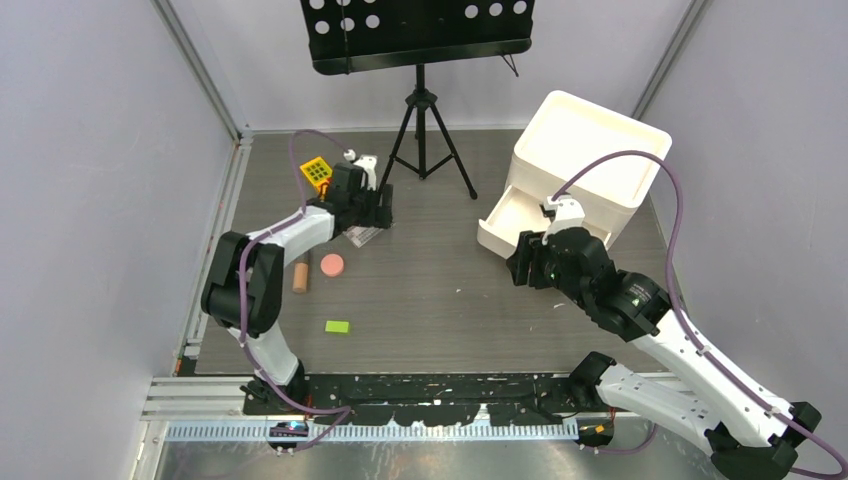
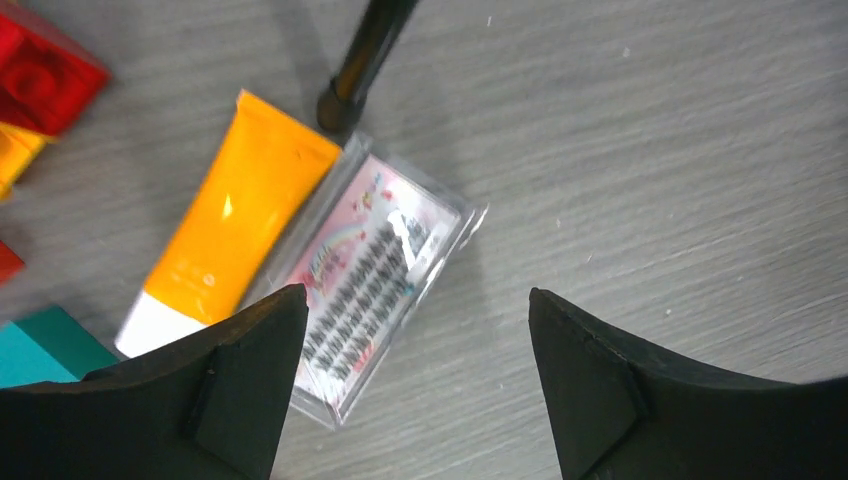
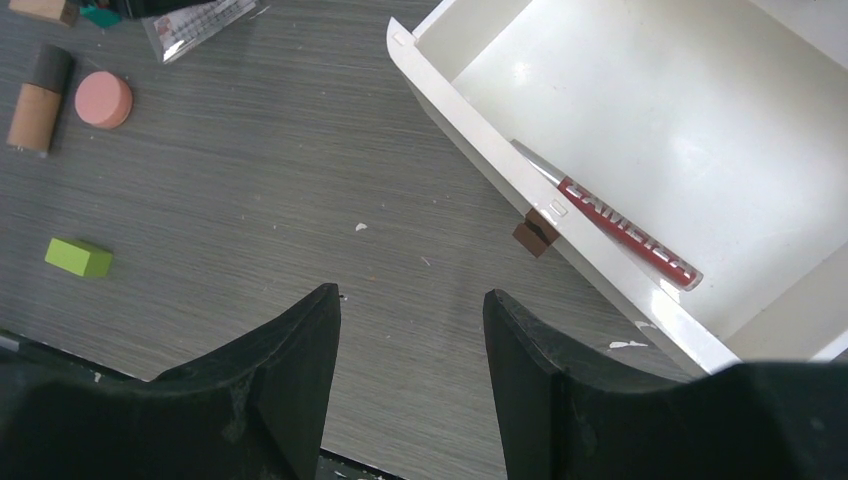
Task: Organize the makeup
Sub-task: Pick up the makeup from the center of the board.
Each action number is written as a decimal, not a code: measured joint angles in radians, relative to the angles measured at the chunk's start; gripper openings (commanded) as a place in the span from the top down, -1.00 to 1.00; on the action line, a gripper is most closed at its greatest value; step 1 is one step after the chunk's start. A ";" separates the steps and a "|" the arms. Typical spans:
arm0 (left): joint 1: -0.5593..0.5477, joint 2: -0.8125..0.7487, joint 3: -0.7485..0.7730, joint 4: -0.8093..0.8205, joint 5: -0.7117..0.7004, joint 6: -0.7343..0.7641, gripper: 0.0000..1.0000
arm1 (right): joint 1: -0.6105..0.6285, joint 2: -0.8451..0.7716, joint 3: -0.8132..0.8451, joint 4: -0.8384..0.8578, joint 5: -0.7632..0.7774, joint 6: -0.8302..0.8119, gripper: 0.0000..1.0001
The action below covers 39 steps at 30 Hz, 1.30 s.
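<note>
My left gripper (image 2: pixel 416 300) is open above the table at the back left, and its left finger overlaps the near corner of a clear lash case (image 2: pixel 375 270). An orange tube (image 2: pixel 232 222) lies against that case. A black tripod leg stands just beyond it. The pink round compact (image 1: pixel 332 265) and the tan tube (image 1: pixel 301 275) lie nearer, to the left. My right gripper (image 3: pixel 412 296) is open over bare table beside the open drawer (image 3: pixel 470 140). A red pencil (image 3: pixel 625 230) lies in that drawer. From above, the left gripper (image 1: pixel 372 212) sits over the case (image 1: pixel 363 237).
The white drawer box (image 1: pixel 590 150) stands at the back right. A black tripod stand (image 1: pixel 425 125) is at the back middle. Toy blocks lie around: yellow (image 1: pixel 317 170), green (image 1: pixel 337 326), red (image 2: pixel 42 75), teal (image 2: pixel 48 345).
</note>
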 measured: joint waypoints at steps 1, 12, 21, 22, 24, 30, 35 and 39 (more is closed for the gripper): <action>0.008 0.000 0.011 0.003 0.008 0.005 -0.67 | 0.000 0.000 -0.001 0.000 -0.001 0.000 -0.19; 0.054 0.106 0.090 0.024 0.101 0.035 -0.65 | 0.000 -0.025 -0.002 -0.008 -0.002 0.000 -0.19; 0.063 0.142 0.094 0.012 0.101 0.058 -0.66 | 0.000 -0.040 -0.003 -0.011 -0.002 0.001 -0.19; 0.063 0.143 0.095 0.010 0.100 0.058 -0.66 | 0.000 -0.040 -0.003 -0.011 -0.002 0.001 -0.19; 0.064 0.147 0.106 -0.004 0.099 0.058 -0.66 | 0.000 -0.040 -0.003 -0.012 -0.002 0.001 -0.19; 0.065 0.168 0.141 -0.042 0.088 0.055 -0.68 | 0.000 -0.042 -0.003 -0.014 -0.002 0.001 -0.19; 0.067 0.168 0.143 -0.075 0.084 0.045 -0.69 | 0.000 -0.044 -0.003 -0.014 -0.002 0.003 -0.19; 0.072 0.168 0.143 -0.086 0.086 0.034 -0.69 | 0.000 -0.044 -0.003 -0.014 -0.002 0.003 -0.19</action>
